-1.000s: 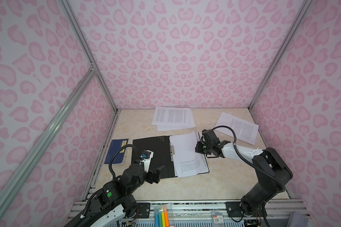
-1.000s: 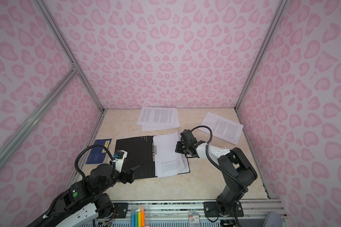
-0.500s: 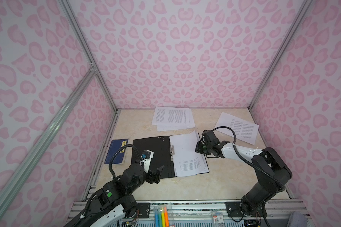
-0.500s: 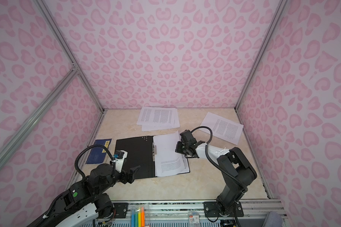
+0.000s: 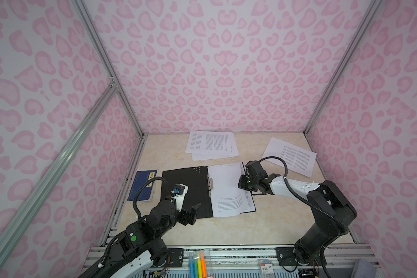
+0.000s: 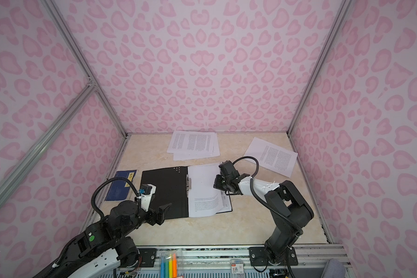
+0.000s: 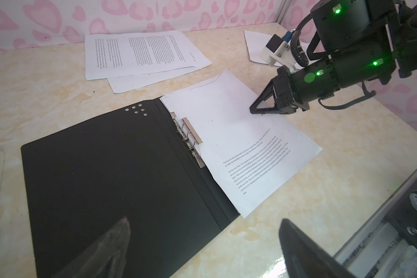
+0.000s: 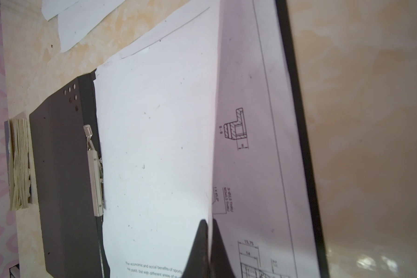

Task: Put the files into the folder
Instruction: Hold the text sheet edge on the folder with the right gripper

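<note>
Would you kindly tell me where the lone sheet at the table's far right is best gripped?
Probably the near edge of the lone sheet, approached from the front: it lies flat on the table, so only an edge can be pinched.

Cream marbled tabletop (image 5: 214, 231), glossy, served as floor. Pale walls printed with pink heart-shaped blotches (image 5: 226, 72) rose behind and beside it. Silver aluminium posts (image 5: 335, 72) stood at its rear corners. A slotted aluminium rail (image 5: 250, 250) edged its front.
</note>
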Tool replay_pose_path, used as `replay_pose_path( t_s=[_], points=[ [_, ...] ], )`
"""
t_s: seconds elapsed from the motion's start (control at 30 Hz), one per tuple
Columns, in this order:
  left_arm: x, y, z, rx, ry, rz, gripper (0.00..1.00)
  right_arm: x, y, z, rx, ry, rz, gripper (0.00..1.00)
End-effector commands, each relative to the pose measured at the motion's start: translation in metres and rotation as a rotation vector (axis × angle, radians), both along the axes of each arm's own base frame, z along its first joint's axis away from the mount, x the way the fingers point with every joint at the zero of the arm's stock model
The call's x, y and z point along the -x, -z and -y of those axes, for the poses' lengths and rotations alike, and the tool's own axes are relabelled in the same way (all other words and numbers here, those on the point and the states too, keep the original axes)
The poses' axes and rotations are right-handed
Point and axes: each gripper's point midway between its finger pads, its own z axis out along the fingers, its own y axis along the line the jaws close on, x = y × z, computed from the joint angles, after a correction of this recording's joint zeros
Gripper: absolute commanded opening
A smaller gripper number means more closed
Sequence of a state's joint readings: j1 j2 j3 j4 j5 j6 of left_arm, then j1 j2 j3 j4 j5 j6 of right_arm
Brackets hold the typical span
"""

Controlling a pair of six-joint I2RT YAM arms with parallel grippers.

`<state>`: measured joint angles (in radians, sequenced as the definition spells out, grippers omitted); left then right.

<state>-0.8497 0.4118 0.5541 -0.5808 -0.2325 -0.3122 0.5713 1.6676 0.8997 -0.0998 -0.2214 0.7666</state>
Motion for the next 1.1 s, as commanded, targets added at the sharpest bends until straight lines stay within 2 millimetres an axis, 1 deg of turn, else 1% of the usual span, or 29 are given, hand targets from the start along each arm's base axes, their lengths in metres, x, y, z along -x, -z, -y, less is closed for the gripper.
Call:
replay_pose_path(
  t_s=[0.0, 0.07, 0.27, 0.63, 0.87, 1.07],
  points=[
    [-0.0003, -0.0024, 0.0006, 0.003, 0.005, 0.011, 0.98, -0.0046, -0.0023, 0.0024, 0.029, 0.001, 0.023, 0.00],
    [-0.0002, -0.0021, 0.0010, 0.003, 0.008, 0.011, 0.98, -0.0055, -0.0023, 0.0052, 0.051, 0.000, 0.025, 0.00],
    [-0.0002, -0.0024, 0.0012, 0.004, 0.008, 0.011, 0.98, -0.0078, -0.0028, 0.0046, 0.059, -0.008, 0.030, 0.00],
    [-0.0001, -0.0018, 0.0016, 0.004, 0.010, 0.010, 0.98, -0.0086, 0.0020, 0.0079, 0.073, 0.004, 0.022, 0.00],
    [0.0001, -0.0019, 0.0020, 0.006, 0.012, 0.010, 0.98, -0.0100, 0.0034, 0.0035, 0.051, 0.003, 0.020, 0.00],
    [0.0003, -0.0019, 0.0021, 0.006, 0.013, 0.009, 0.98, -0.0100, 0.0005, 0.0009, 0.036, 0.002, 0.027, 0.00]
  ],
)
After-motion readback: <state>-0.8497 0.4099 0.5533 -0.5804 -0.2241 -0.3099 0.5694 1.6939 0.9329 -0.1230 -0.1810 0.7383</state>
